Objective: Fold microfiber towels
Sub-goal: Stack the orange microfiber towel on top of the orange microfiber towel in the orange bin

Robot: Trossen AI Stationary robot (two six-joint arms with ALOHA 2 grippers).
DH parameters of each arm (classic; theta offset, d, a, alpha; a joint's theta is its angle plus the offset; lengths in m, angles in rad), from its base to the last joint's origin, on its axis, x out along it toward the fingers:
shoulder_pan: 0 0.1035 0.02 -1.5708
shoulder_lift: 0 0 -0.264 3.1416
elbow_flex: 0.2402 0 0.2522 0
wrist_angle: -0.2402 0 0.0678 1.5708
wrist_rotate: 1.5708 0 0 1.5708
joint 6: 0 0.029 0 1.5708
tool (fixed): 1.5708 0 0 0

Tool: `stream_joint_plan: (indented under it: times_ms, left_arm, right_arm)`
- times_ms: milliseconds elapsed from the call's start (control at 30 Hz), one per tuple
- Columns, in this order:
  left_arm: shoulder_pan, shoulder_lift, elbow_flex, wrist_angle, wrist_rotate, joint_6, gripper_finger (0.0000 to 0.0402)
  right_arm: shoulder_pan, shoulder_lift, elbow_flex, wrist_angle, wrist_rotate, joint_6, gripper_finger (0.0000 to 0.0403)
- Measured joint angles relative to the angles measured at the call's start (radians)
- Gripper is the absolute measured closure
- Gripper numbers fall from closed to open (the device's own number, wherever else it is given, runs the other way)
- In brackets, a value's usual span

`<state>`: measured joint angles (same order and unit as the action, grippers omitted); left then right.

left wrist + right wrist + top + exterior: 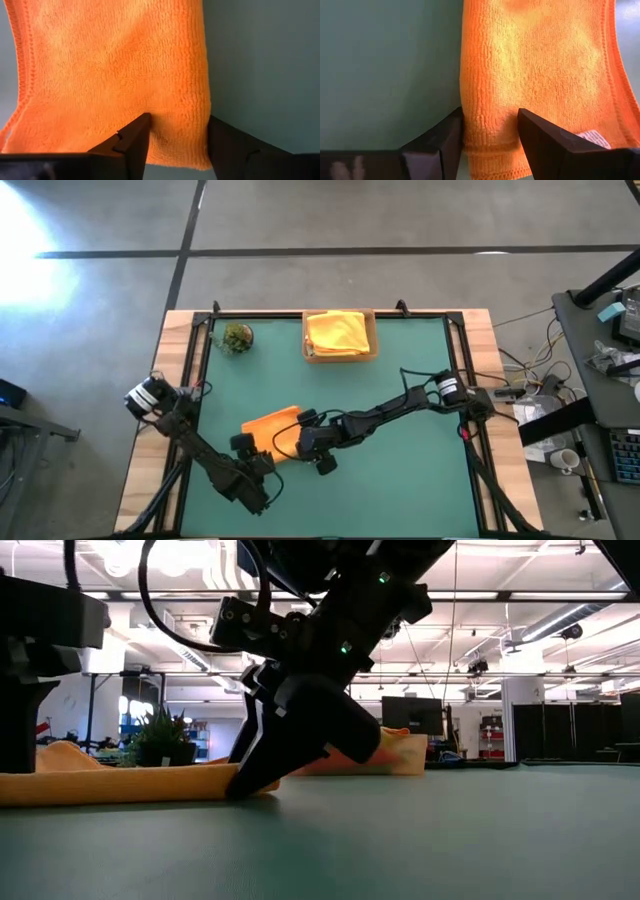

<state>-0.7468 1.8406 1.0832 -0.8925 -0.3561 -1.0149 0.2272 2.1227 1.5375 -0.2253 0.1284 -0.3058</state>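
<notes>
Orange towel (270, 427) lies at approx 9 o'clock from mat (400, 460) centre; its near edge is hidden under both arms in the high view. Left gripper (177, 131) is still open around one corner, cloth loose btwn its fingers. Right gripper (490, 127) is still open around the other corner, cloth filling its gap. Yellow towel (338, 332) sits in tray (372, 338) at 12. Plant (237, 337) at 11, blurry.

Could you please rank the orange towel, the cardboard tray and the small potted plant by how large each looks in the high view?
1. Cardboard tray, largest.
2. Orange towel, looking close to the tray; grippers hide one edge, so this order is unsure.
3. Potted plant, clearly smallest.
</notes>
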Motion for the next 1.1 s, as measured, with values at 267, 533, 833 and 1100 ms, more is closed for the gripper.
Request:
stream_joint_plan:
  times_ms: [267,533,833,1100]
  left_arm:
    - [0.020,0.002,-0.006,0.037,-0.019,0.001,0.0297]
    - [0.020,0.004,-0.010,0.061,-0.020,0.001,0.0350]
    - [0.021,-0.003,-0.012,0.067,-0.025,0.002,0.0380]
    - [0.037,-0.058,0.019,0.072,-0.016,0.004,0.0398]
  right_arm:
    - [0.000,0.000,-0.001,0.000,0.000,0.000,0.0227]
    - [0.000,0.002,-0.002,-0.002,-0.021,0.002,0.0258]
    - [0.000,0.002,-0.002,-0.010,-0.058,0.045,0.0388]
    - [-0.002,-0.004,0.053,-0.162,-0.050,0.045,0.0393]
